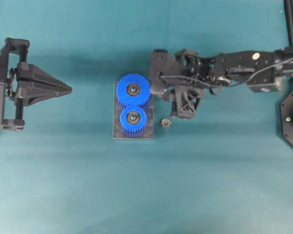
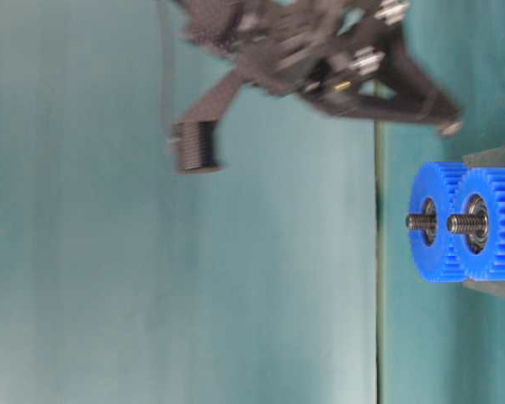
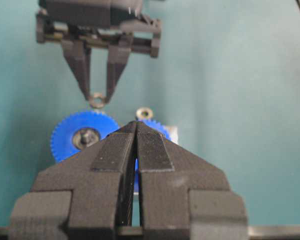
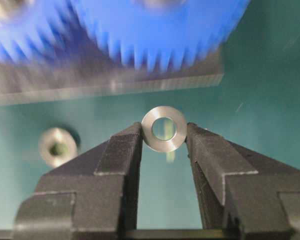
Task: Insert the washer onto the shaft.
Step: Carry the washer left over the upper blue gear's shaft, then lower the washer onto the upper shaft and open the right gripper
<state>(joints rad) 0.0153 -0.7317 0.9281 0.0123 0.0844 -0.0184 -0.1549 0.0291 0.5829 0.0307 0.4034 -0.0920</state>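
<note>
Right wrist view, closest in: the right gripper (image 4: 164, 136) has its two fingertips pinched on the rim of the washer (image 4: 164, 128), a thin, bright metal ring with a clean round hole, held nearly flat and clear of the teal table (image 4: 260, 85). Just beyond and off to one side, a second small metal ring (image 4: 58, 146) lies flat on the cloth. Past that sits the grey base plate (image 4: 105, 82) carrying the two blue gears (image 4: 155, 30), blurred here.

From above, both gears (image 1: 133, 90) sit meshed on the plate, each with a dark threaded shaft (image 2: 467, 223) standing up through its hub. The right gripper (image 1: 162, 90) hangs right beside the upper gear.

So the pick-up looks done, and carrying is the step in hand. My guess is the next move needs the ring kept flat and its hole centred over a shaft tip before lowering; there is little room for error.

Farthest off, the left gripper (image 1: 63, 89) waits well apart, fingers pressed together on nothing.
</note>
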